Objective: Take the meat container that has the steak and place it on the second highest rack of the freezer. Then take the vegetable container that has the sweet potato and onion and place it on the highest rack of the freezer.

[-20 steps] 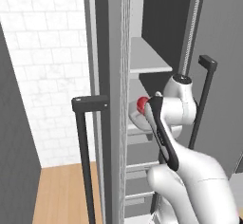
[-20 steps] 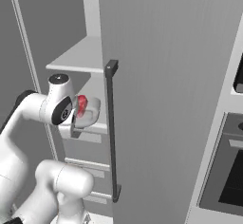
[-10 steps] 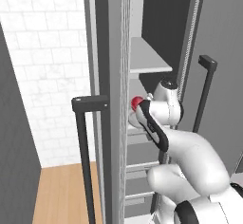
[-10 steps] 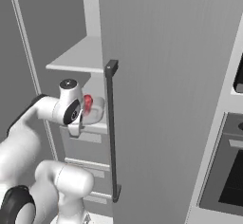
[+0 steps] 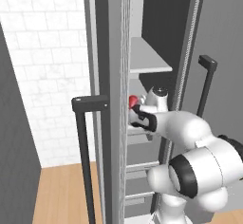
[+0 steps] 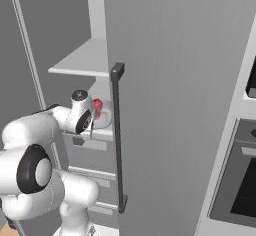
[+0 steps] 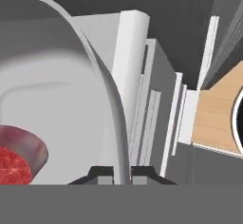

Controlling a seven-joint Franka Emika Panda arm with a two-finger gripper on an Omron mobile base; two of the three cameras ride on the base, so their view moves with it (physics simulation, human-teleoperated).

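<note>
Gripping the meat container (image 7: 61, 118) rim, the hand (image 7: 122, 173) holds the steak (image 7: 16, 159) inside the freezer (image 6: 170, 105).

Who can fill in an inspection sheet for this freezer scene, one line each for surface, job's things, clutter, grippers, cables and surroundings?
Surface: the highest rack is a bare pale shelf; the shelf below it carries the load.
Job's things: the steak lies in a pale container; in the base views it shows red at the lower shelf, inside the open freezer.
Clutter: nothing seen.
Grippers: the gripper is shut on the container's rim, one finger on each side of the wall.
Cables: nothing seen.
Surroundings: white tiled wall, wooden floor, dark oven front beside the freezer door.
</note>
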